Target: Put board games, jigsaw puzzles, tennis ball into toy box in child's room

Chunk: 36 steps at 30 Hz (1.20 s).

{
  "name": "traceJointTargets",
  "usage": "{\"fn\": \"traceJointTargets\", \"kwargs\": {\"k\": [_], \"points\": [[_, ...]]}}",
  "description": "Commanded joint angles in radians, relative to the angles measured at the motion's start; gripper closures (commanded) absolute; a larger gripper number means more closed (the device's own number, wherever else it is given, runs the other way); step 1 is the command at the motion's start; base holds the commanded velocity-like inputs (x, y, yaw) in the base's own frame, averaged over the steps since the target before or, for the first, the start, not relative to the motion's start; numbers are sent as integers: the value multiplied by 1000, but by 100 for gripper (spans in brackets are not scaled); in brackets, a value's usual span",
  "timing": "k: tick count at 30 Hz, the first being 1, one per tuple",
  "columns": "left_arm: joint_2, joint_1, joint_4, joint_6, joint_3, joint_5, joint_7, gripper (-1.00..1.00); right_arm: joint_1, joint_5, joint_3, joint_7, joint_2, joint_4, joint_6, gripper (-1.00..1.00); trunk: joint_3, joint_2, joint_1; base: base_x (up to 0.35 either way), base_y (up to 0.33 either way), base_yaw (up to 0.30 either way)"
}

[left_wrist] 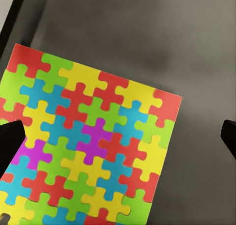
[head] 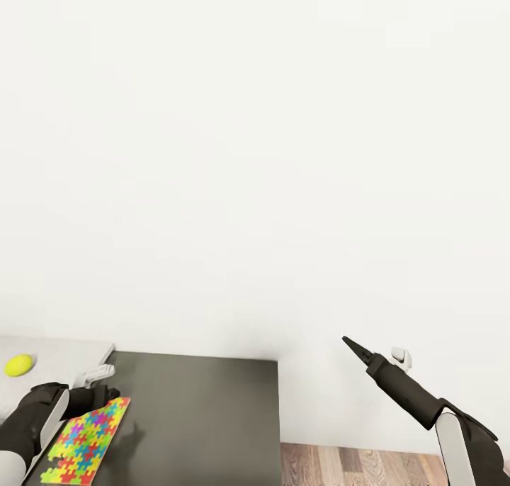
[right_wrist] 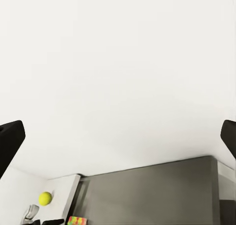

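A many-coloured jigsaw puzzle (head: 86,438) lies flat on the dark table (head: 205,415), near its left end. My left gripper (head: 112,395) hovers just over the puzzle's far edge. In the left wrist view the puzzle (left_wrist: 93,136) spreads below the open left gripper (left_wrist: 118,139), whose fingertips (left_wrist: 10,142) stand far apart with nothing held. A yellow-green tennis ball (head: 19,365) rests on a light grey surface (head: 67,351) left of the dark table. My right gripper (head: 352,345) is raised in the air beyond the table's right end, open and empty (right_wrist: 118,139). The right wrist view also catches the ball (right_wrist: 45,198).
A plain white wall (head: 255,153) stands right behind the table. Wooden floor (head: 368,466) shows to the right of the dark table, below my right arm. The dark table's right edge (head: 278,429) drops off sharply there.
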Motion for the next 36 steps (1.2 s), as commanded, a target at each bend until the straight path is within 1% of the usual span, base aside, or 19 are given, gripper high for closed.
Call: {"fn": "traceJointTargets", "kwargs": {"k": [1, 21, 27, 30, 32, 33, 36], "points": [[0, -1, -1, 7, 3, 7, -1, -100, -1, -2, -2, 2, 1, 0, 6, -100, -4, -2, 1, 0, 0, 0], [0, -1, -1, 7, 3, 6, -1, -100, -1, -1, -2, 2, 1, 0, 6, -100, -35, -2, 1, 0, 0, 0], [5, -1, -1, 8, 2, 10, -12, -100, -1, -1, -2, 2, 1, 1, 6, -100, -44, -2, 1, 0, 0, 0], [14, -2, -1, 8, 1, 12, -42, -100, -1, -1, -2, 3, 1, 1, 6, -100, -49, -2, 1, 0, 0, 0], [26, -1, -1, 8, 1, 11, -100, -100, -1, 0, -2, 3, 1, 1, 6, -100, -52, -2, 1, 0, 0, 0], [35, -2, -1, 8, 1, 9, -148, -100, -1, 0, -2, 2, 1, 1, 5, -100, -53, -2, 1, 0, 0, 0], [48, -1, -1, 8, 0, 8, -217, -100, -1, 0, -2, 2, 1, 1, 5, -100, -58, -2, 1, 0, 0, 0]]}}
